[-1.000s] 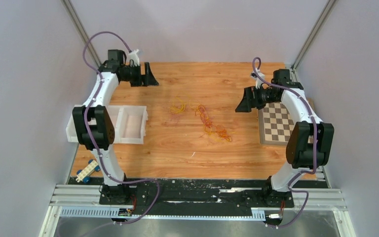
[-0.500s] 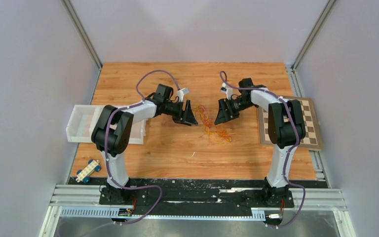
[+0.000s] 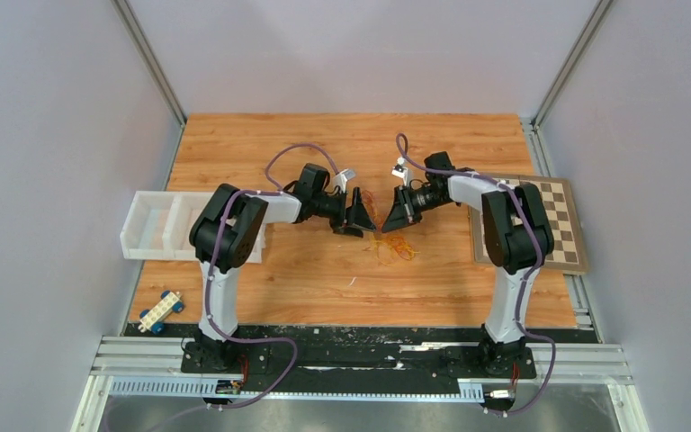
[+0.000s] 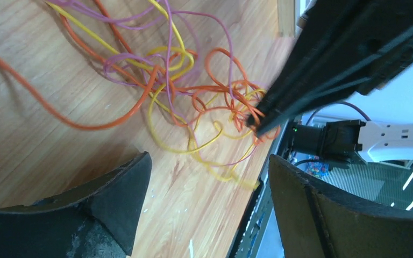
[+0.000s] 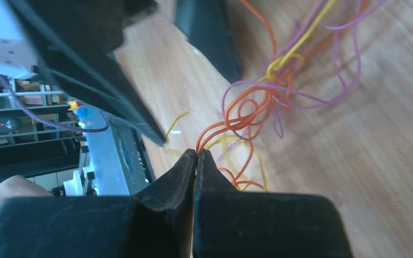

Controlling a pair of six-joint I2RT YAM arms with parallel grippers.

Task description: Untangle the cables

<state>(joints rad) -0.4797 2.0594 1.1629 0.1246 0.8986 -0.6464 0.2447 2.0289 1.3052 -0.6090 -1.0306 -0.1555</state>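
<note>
Two YAM arms meet over a knot of cables (image 3: 389, 239) on a wooden table (image 3: 261, 144), the tangle lying to the left of a checkerboard (image 3: 562, 225) and apart from it, about level with the board's middle. The right gripper (image 5: 195, 156), reaching away from the checkerboard, is clenched with its jaws pressed flat together on a small bundle of orange strands that runs straight into the pinch at the tangle's board-facing edge. Its wrist view shows orange loops fanning out from the fingertips, with yellow and pinkish-violet strands curling across the wood beyond them. The left gripper (image 4: 207, 177) faces it from the side of the tangle farther from the checkerboard, released and spread wide, both fingers low over the wood and holding nothing. The loose coils of orange, yellow and violet lie just ahead of its fingertips, and the right gripper's dark tip is visible in that view, buried in the orange loops. A white partitioned tray (image 3: 157, 225) sits at the table edge opposite the checkerboard. A small white toy car with blue wheels (image 3: 161, 310) rests still farther from the board, near the front left corner.
</note>
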